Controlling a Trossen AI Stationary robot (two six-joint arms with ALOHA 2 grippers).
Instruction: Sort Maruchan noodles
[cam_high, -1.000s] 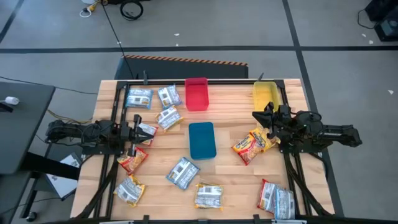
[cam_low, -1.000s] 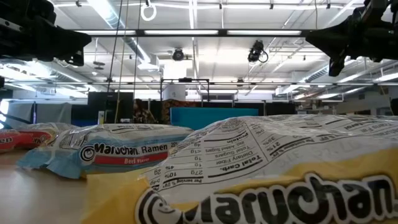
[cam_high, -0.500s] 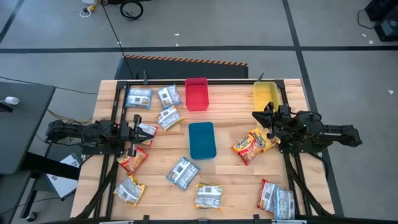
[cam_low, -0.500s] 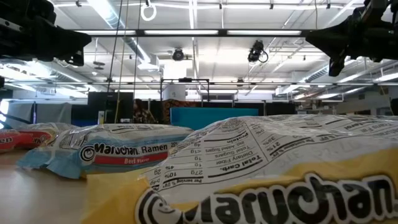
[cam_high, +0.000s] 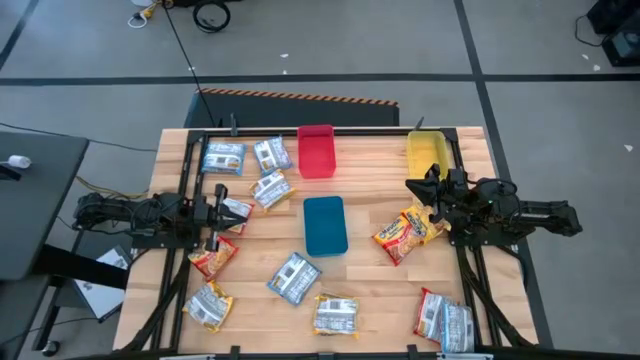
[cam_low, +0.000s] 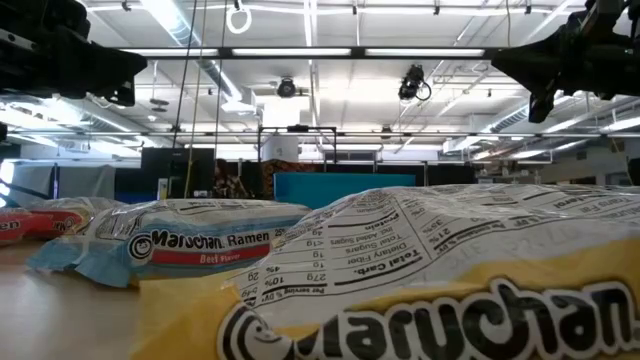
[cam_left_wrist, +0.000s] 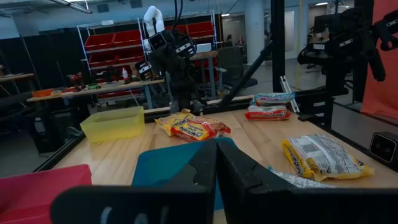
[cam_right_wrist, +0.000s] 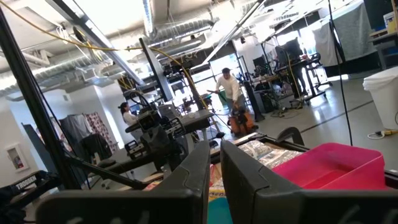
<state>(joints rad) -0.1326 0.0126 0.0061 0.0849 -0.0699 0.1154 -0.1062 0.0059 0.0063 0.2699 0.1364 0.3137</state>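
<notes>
Both grippers were empty, the left shut, the right slightly open: left gripper hovered over the table's left side, right gripper by the yellow tray. Noodle packets lay scattered flat, long axes pointing every which way.

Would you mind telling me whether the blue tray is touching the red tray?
Apart. The high view shows bare wood between the blue tray and the red tray.

No visible change: no shift of either arm, any noodle packet, or any tray.
</notes>
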